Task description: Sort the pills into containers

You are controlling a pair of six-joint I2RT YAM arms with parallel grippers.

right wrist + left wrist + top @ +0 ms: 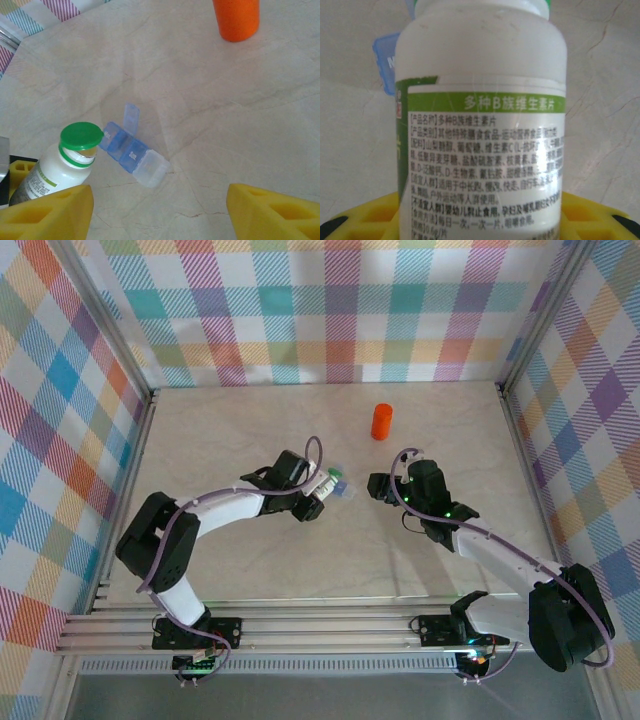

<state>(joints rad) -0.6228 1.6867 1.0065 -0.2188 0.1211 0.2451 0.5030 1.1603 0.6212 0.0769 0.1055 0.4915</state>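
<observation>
Clamping left gripper (318, 498) on white bottle (326, 483) mid-table in top view, holding it tilted toward blue pill organizer (343, 490) just beside. Spreading right gripper (380, 486) wide nearby, holding nothing. Orange container (382, 421) standing farther back.
Left wrist: reading green label band (485, 102) "多种B族维生素片" over small Chinese print, pinching bottle between yellow fingers (600, 217).
Right wrist: showing green cap (80, 136) sitting askew on bottle, organizer lying flat, "Sun" on one cell, one lid (131, 117) flipped up.

White bottle (480, 60) in the left tool (312, 496): its green band (440, 103) reads "多种B族维生素片". Pill box (131, 150) ahead of the right tool (160, 210): "Sun".
</observation>
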